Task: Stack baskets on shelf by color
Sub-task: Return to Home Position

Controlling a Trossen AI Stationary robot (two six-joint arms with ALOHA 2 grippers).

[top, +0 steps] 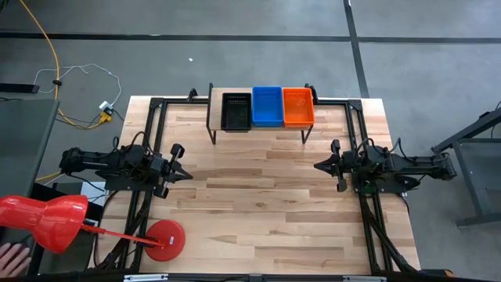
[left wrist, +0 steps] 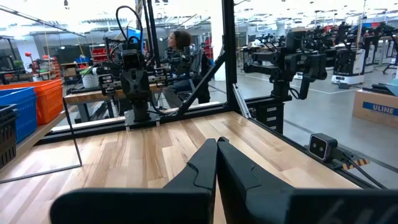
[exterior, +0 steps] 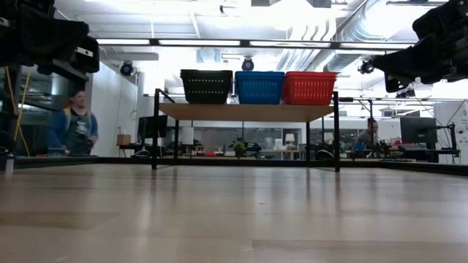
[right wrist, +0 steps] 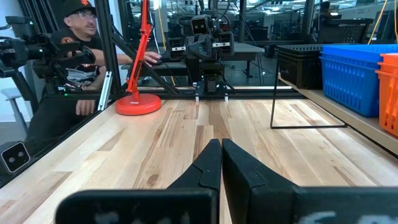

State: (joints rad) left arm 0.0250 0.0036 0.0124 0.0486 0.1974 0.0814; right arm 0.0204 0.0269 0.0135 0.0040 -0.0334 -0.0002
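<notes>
On the shelf (top: 260, 128) at the table's far edge stand a black basket (top: 236, 111), a blue basket (top: 267, 106) and a red-orange basket (top: 298, 106), side by side, black at the left. The low view shows the same row: black basket (exterior: 206, 86), blue basket (exterior: 259, 87), red-orange basket (exterior: 309, 88). Whether each is one basket or a stack, I cannot tell. My left gripper (top: 188, 175) rests shut at the table's left side, pointing level toward the right. My right gripper (top: 317, 165) rests shut at the right side, pointing left. Both are well short of the shelf.
A red lamp stands with its round base (top: 164, 240) at the table's near left corner, its shade (top: 43, 221) reaching past the left edge. A person's hand (top: 11, 257) shows at the lower left. Bare wood tabletop (top: 258, 204) lies between the arms.
</notes>
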